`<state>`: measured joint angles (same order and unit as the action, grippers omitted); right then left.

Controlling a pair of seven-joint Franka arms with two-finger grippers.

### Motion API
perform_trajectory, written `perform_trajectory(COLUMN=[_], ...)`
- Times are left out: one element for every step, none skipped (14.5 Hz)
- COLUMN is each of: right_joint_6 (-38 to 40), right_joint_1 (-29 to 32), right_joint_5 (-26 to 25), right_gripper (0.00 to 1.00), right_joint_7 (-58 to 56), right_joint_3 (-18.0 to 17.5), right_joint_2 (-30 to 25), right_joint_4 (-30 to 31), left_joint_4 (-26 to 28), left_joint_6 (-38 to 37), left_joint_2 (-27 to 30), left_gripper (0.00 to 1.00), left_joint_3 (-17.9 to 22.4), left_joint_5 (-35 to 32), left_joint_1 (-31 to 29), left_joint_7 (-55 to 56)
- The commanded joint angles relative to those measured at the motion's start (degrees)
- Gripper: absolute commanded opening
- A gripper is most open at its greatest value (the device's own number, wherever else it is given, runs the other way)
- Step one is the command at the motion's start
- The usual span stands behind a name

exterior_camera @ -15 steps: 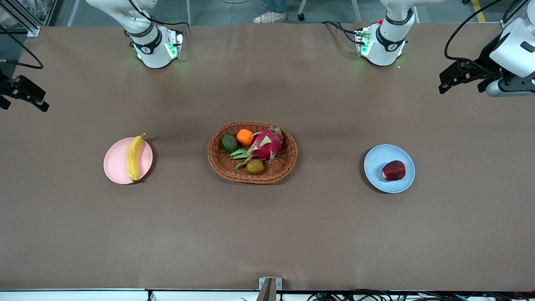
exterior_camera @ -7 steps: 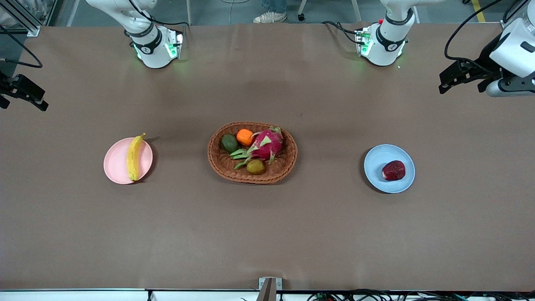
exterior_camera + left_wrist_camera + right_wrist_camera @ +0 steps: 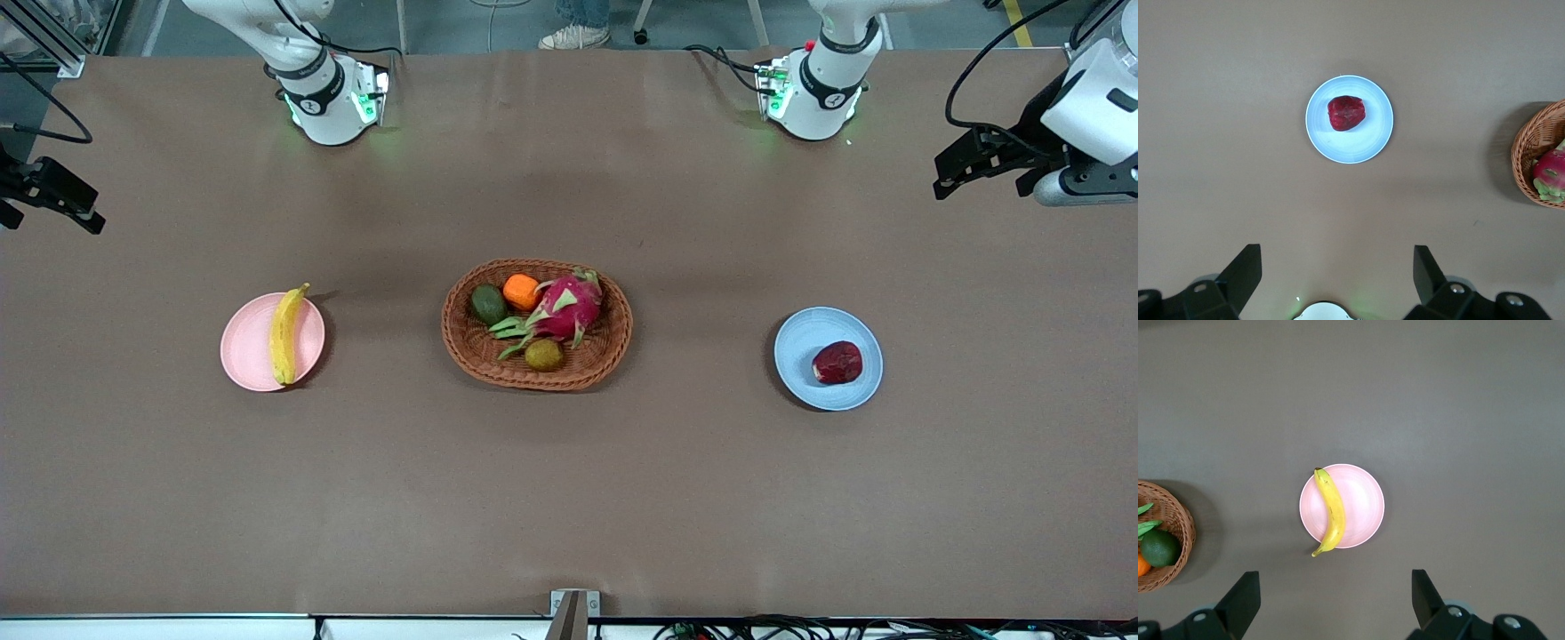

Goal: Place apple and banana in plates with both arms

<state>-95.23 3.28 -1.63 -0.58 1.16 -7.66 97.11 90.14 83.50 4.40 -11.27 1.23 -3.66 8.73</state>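
Observation:
The dark red apple lies on the light blue plate toward the left arm's end of the table; both also show in the left wrist view, apple on plate. The yellow banana lies across the pale pink plate toward the right arm's end; the right wrist view shows banana on plate. My left gripper is open and empty, high over the table's left-arm end. My right gripper is open and empty, high over the right-arm end.
A brown wicker basket stands mid-table between the plates, holding a pink dragon fruit, an orange, an avocado and a kiwi. The arm bases stand farthest from the camera.
None of the fruit or plates moved. Both grippers stay raised at the table ends.

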Motion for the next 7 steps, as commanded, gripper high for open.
perform_trajectory(right_joint_6=[0.48, 0.57, 0.57, 0.66, 0.83, 0.92, 0.92], right_joint_1=[-0.03, -0.03, 0.06, 0.06, 0.06, 0.06, 0.06], right_joint_5=[-0.04, -0.04, -0.04, -0.12, -0.12, -0.04, -0.04], right_gripper=[1.00, 1.00, 1.00, 1.00, 1.00, 1.00, 1.00], right_joint_7=[0.14, 0.14, 0.23, 0.14, 0.23, 0.23, 0.23], right_joint_3=[-0.11, -0.11, -0.11, -0.11, -0.11, -0.11, -0.11], right_joint_2=[-0.95, -0.95, -0.95, -0.95, -0.95, -0.95, -0.95], right_joint_4=[-0.25, -0.34, -0.26, -0.26, -0.34, -0.34, -0.34], left_joint_4=[-0.58, -0.67, -0.76, -1.02, -1.02, -1.02, -1.11], left_joint_6=[-0.44, -0.44, -0.44, -0.44, -0.44, -0.44, -0.44], left_joint_2=[0.08, -0.10, -0.19, -0.27, -0.36, -0.36, -0.54], left_gripper=[1.00, 1.00, 1.00, 1.00, 1.00, 1.00, 1.00], left_joint_3=[-0.07, 0.01, -0.07, -0.07, -0.07, -0.16, -0.16], left_joint_5=[-1.05, -1.05, -1.31, -1.32, -1.32, -1.32, -1.32], left_joint_1=[-0.11, -0.11, -0.03, -0.11, -0.11, -0.11, -0.03], left_joint_7=[-0.73, -0.64, -0.64, -0.64, -0.64, -0.55, -0.55])
